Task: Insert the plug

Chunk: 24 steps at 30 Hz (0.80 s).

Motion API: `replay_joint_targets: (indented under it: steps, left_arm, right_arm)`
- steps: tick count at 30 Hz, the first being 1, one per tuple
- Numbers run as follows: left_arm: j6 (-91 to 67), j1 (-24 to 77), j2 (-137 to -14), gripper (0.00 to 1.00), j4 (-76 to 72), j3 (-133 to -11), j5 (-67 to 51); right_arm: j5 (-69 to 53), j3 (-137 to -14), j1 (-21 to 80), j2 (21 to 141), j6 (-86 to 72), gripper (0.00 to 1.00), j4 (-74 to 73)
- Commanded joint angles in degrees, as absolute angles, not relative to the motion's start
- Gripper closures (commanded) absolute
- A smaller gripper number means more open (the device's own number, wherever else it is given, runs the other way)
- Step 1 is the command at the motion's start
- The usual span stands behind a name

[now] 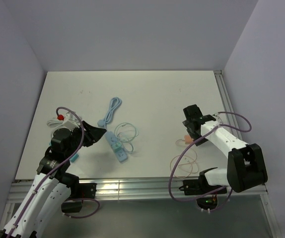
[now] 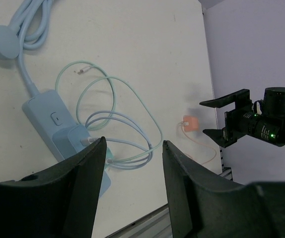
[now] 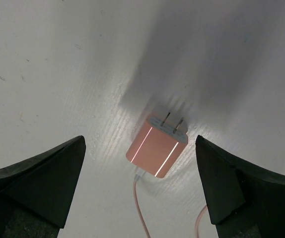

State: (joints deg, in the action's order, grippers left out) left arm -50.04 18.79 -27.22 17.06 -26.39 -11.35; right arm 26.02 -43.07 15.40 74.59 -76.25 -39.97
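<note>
Two claws are in view, and both are empty. The right claw (image 3: 140, 144) stands wide open, its dark fingers (image 3: 38, 178) spread to either side of the pink plug (image 3: 157, 147) without touching it. That plug lies flat on the right side of the white table (image 1: 147, 89). Its two metal prongs (image 3: 173, 120) point away from the wrist camera, and its pink cable (image 3: 141, 208) trails back toward the near edge.

The left claw (image 2: 132, 144) is partly open with nothing between its fingers. It hangs just left of the light blue power strip (image 2: 45, 116). The strip sits left of the table's middle, well apart from the pink plug. A pale blue block (image 2: 79, 140) sits on the strip, and a thin pale green cable (image 2: 132, 106) loops on the table beside it. The strip's thick blue cord (image 1: 111, 110) lies bundled farther back.
</note>
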Motion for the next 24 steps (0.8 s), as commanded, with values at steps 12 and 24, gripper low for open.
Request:
replay_joint_targets:
  steps: [12, 24]
  left_arm:
    - [-49.3, 18.5, -26.6, 0.45, 16.5, -28.4, -12.3]
    - [-48.0, 18.5, -27.3, 0.45, 18.0, -29.9, -11.5]
  right_arm:
    - [21.5, -41.0, 15.9, 78.3, -83.2, 0.10, -38.1]
    - [19.5, -42.6, 15.9, 84.3, -80.1, 0.90, -35.1]
